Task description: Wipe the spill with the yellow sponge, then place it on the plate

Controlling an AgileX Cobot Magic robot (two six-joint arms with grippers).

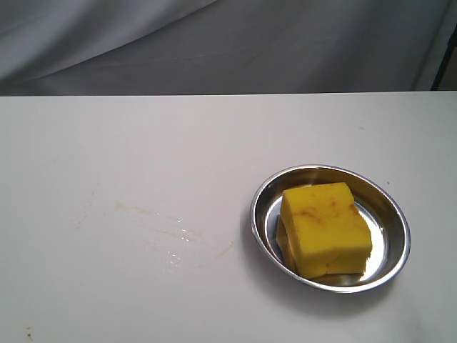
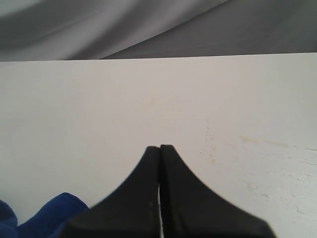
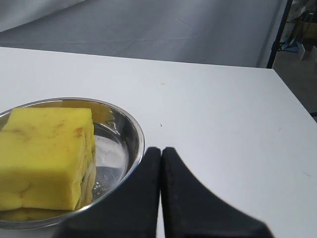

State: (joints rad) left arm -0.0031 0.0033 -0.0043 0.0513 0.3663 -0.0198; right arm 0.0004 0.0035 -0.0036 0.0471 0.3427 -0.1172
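The yellow sponge (image 1: 325,229) lies inside the round steel plate (image 1: 391,207) at the right of the table; brownish-orange stains mark its top. The right wrist view shows the sponge (image 3: 44,156) and the plate's rim (image 3: 134,130) close beside my right gripper (image 3: 161,148), which is shut and empty, apart from the sponge. The spill (image 1: 175,234) is a thin pale wet smear with faint orange streaks left of the plate. It also shows as the smear (image 2: 270,163) in the left wrist view. My left gripper (image 2: 159,147) is shut with nothing in it. Neither gripper appears in the exterior view.
A blue cloth (image 2: 37,218) shows at the edge of the left wrist view. Grey fabric (image 1: 214,43) hangs behind the table's far edge. The table's right edge (image 3: 292,94) and a dark stand (image 3: 277,34) appear in the right wrist view.
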